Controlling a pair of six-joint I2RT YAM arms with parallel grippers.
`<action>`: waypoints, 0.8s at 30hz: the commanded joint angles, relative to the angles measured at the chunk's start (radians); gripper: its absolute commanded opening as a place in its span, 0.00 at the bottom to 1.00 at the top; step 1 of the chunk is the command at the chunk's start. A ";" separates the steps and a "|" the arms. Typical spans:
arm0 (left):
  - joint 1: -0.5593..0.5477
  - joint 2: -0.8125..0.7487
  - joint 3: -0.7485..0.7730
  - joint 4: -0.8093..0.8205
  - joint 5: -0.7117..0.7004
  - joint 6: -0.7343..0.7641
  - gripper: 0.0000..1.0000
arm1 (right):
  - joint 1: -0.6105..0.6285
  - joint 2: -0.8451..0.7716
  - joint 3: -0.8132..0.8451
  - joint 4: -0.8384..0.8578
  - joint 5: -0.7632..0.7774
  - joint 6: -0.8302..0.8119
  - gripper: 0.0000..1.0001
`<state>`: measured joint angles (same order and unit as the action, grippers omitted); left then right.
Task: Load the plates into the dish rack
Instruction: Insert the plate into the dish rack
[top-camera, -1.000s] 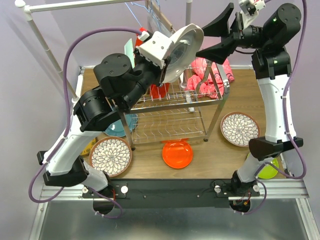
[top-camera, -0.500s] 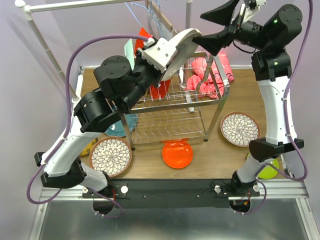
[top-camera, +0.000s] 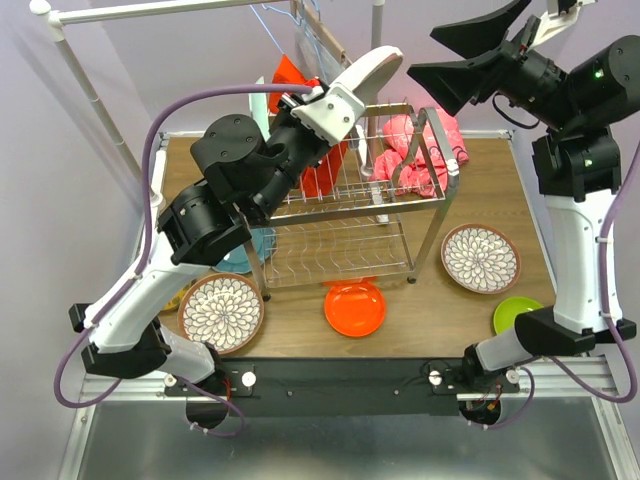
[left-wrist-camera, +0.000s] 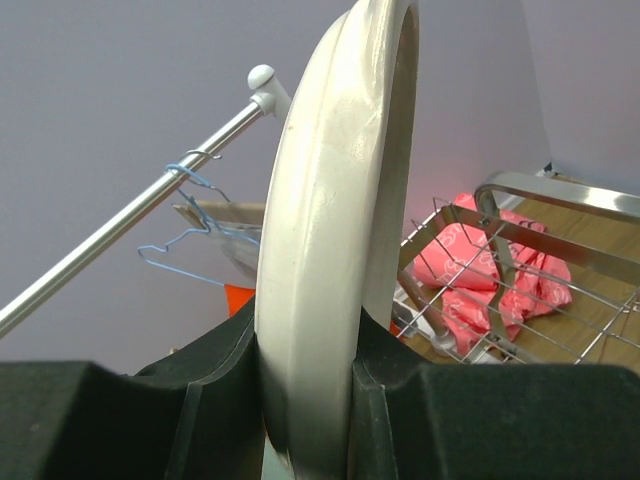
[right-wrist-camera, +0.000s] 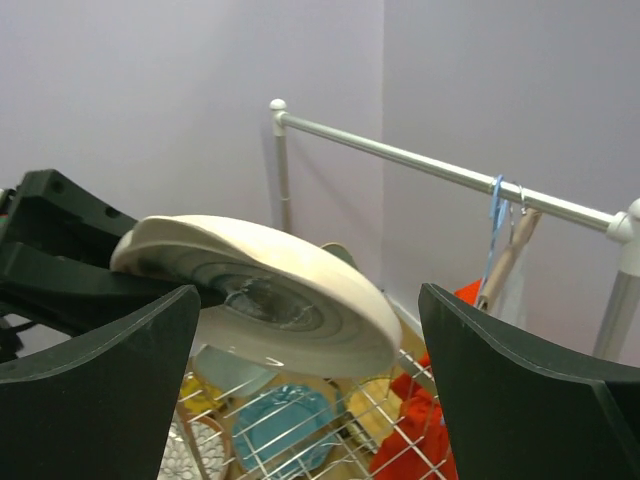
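Note:
My left gripper (top-camera: 338, 98) is shut on the rim of a cream-white plate (top-camera: 368, 70), held high and nearly edge-on over the back of the chrome dish rack (top-camera: 350, 205). In the left wrist view the plate (left-wrist-camera: 330, 220) stands upright, pinched in the left gripper (left-wrist-camera: 310, 400). My right gripper (top-camera: 462, 55) hangs open to the plate's right, apart from it. In its own view the plate (right-wrist-camera: 270, 275) lies beyond the open right gripper (right-wrist-camera: 308, 292). On the table lie two floral plates (top-camera: 221, 312) (top-camera: 480, 257), an orange plate (top-camera: 355, 308), a lime plate (top-camera: 517, 313) and a teal plate (top-camera: 245, 255).
A white clothes rail (top-camera: 150, 10) with hangers (top-camera: 300, 30) crosses behind the rack. A red cloth (top-camera: 320, 170) and a pink cloth (top-camera: 420, 150) lie at the rack's far side. My left arm reaches over the rack's left end.
My right gripper opened wide and drew back up and to the right, off the plate. The left gripper turned the plate a little further toward edge-on.

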<state>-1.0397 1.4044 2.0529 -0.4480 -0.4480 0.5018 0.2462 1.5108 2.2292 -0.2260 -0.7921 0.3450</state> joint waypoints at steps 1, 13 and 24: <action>-0.003 -0.042 0.015 0.207 -0.050 0.084 0.00 | -0.002 -0.021 -0.029 0.008 0.016 0.147 0.99; -0.071 -0.071 -0.034 0.276 -0.365 -0.052 0.00 | -0.004 -0.075 -0.187 0.007 0.166 0.322 0.97; -0.072 -0.104 -0.048 0.278 -0.415 -0.247 0.00 | 0.007 0.025 -0.166 0.008 0.021 0.361 0.89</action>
<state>-1.1080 1.3510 1.9743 -0.3191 -0.8093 0.3740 0.2459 1.5196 2.0762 -0.2222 -0.7109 0.7139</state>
